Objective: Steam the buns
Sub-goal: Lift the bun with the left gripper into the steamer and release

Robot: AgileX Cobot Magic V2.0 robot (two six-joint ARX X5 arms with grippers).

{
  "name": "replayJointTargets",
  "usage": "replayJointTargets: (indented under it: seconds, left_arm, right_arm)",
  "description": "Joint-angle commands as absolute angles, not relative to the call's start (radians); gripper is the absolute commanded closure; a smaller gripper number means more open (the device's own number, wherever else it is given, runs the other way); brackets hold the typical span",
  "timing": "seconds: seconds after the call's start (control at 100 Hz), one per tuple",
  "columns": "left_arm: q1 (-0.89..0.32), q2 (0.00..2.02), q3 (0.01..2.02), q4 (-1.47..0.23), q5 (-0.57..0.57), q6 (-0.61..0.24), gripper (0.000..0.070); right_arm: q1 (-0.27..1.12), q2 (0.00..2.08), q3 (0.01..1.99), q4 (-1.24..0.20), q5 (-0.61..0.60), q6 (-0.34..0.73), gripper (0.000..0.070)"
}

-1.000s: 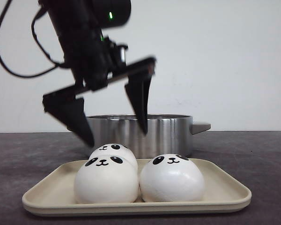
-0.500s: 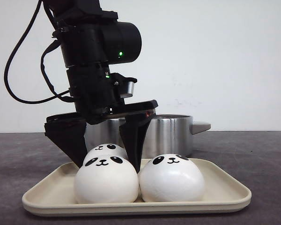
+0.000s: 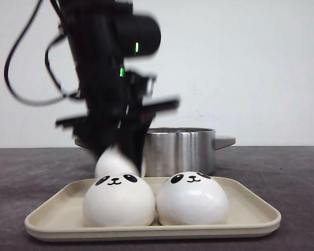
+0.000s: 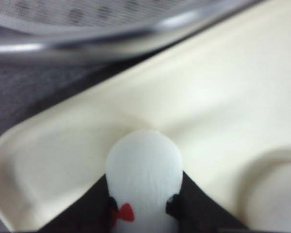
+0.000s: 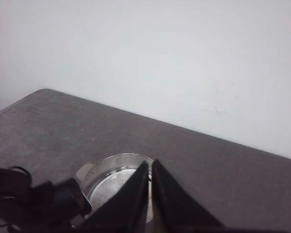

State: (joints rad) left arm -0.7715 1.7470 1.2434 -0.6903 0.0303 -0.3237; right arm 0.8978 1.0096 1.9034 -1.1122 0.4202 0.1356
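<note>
Left gripper [image 4: 144,213]: clamped on the back bun [image 4: 144,170], a dark finger pressed into each flank. From where I stand it looks squeezed narrow, so the grip seems firm enough to carry it.
Held bun: sits between the fingers, its rounded end poking out past the tips. In the front view it shows as a pale blur [image 3: 115,163] under the arm; I can't say whether it is clear of the tray.
Tray [image 4: 223,97]: directly under the gripper, its bare cream floor showing past the fingertips, probably the spot this bun came from.
Front buns: two of them, one [image 3: 119,201] just in front of the gripper and one [image 3: 192,198] beside it, touching each other, faces toward me. They wait their turn on the tray.
Pot [image 3: 180,150]: just behind the gripper, beyond the tray's far rim, open at the top. I'd judge it is set that close so each bun needs only a short lift over the rim.
Right gripper [image 5: 150,194]: parked high above the pot and away from the work, its fingers pressed together on nothing, likely to leave the left arm room.
</note>
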Motion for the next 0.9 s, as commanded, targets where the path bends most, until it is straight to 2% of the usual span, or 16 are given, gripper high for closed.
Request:
replayJointTargets:
  seconds: [0.0, 0.16, 0.31, 0.63, 0.75, 0.89]
  left_arm:
    - [-0.795, 1.668, 1.269, -0.638, 0.031, -0.303, 0.0693]
    - [-0.789, 1.567, 1.271, -0.496, -0.005, -0.327, 0.0691]
    - [-0.739, 1.561, 1.305, -0.43, -0.038, -0.325, 0.0691]
    - [-0.601, 1.676, 1.323, -0.26, -0.038, -0.326, 0.069]
    - [-0.559, 1.752, 1.354, -0.253, -0.03, -0.361, 0.069]
    - [-0.537, 1.846, 1.42, -0.263, -0.022, -0.36, 0.0671]
  right_arm:
    - [0.908, 1.018, 1.918, -1.103, 0.42, 0.15, 0.0699]
    - [0.908, 1.019, 1.918, -1.1, 0.42, 0.149, 0.0699]
    - [0.908, 1.027, 1.918, -1.101, 0.419, 0.149, 0.0699]
    - [0.908, 1.062, 1.918, -1.101, 0.419, 0.145, 0.0699]
    - [0.908, 1.085, 1.918, -1.101, 0.416, 0.145, 0.0699]
    - [0.908, 1.107, 1.918, -1.101, 0.415, 0.145, 0.0699]
